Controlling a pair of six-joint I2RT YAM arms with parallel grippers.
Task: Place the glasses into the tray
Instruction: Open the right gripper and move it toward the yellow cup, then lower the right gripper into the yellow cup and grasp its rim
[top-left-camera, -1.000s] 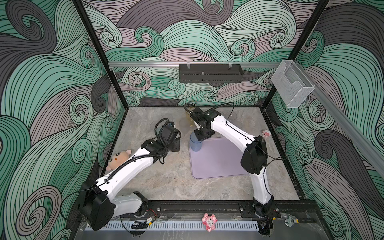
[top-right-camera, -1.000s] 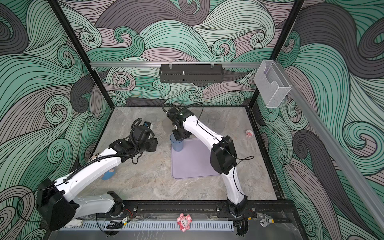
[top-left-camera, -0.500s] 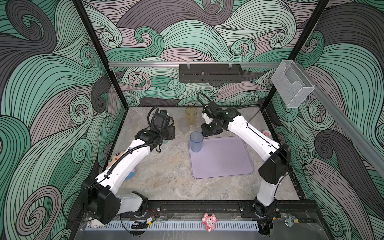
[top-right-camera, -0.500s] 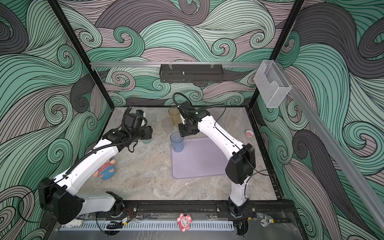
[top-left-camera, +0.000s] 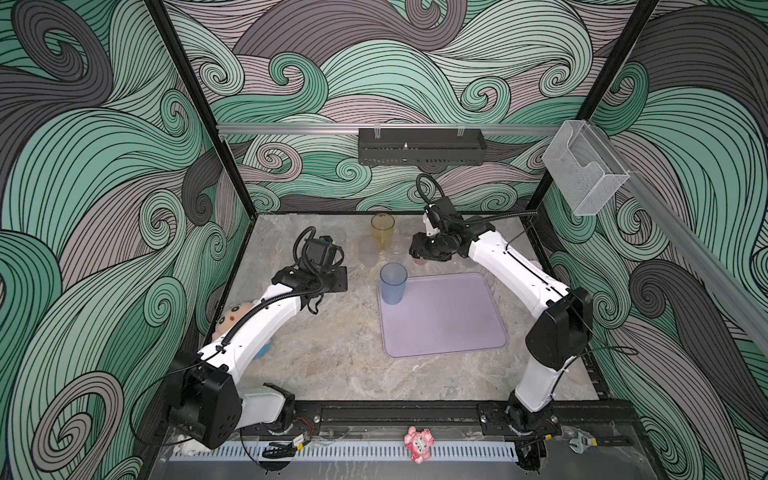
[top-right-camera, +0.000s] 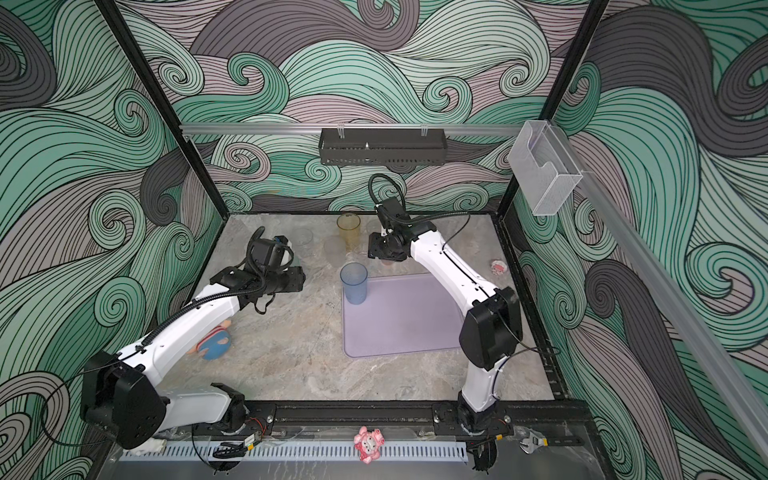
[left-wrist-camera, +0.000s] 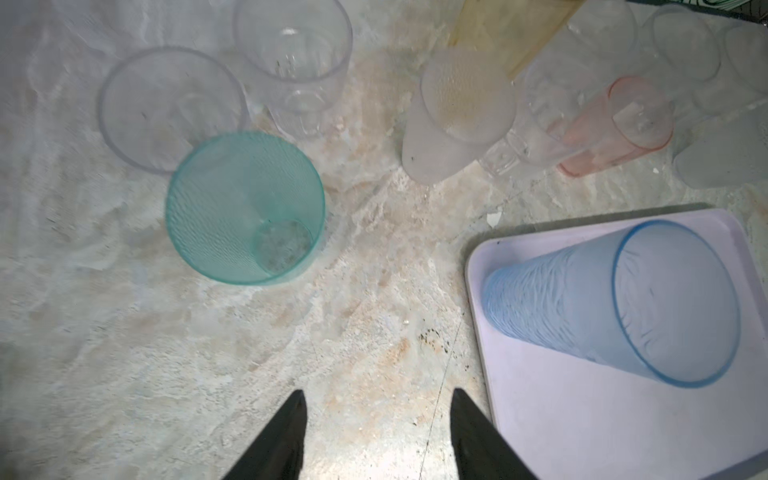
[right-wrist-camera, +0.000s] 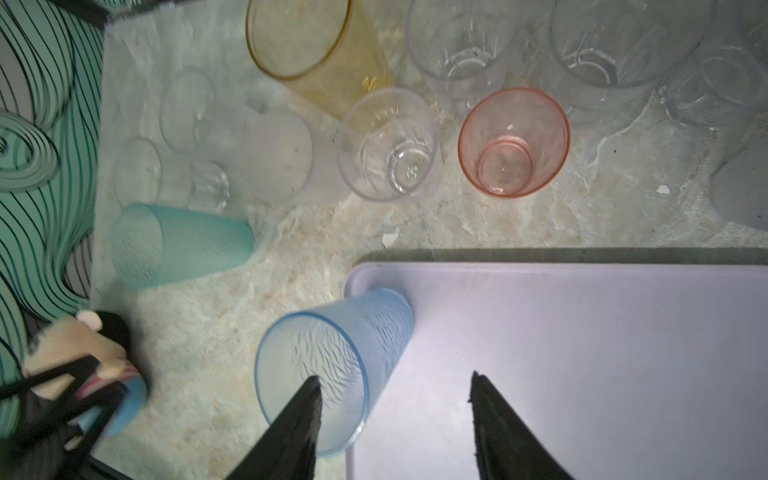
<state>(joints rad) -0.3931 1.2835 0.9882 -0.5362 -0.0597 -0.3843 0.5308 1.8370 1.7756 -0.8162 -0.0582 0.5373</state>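
Blue glass (top-left-camera: 392, 282) stands in the tray (top-left-camera: 457, 328). The left gripper (left-wrist-camera: 376, 399) and right gripper (right-wrist-camera: 395, 378) are empty, fingers apart. Next move is probably the right gripper grasping another glass (left-wrist-camera: 245, 208).

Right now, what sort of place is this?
Probably a robot test booth: two white jointed arms bolted to a black rail, swirl-printed walls boxing in a marble-look tabletop, and a flat lilac plastic tray.
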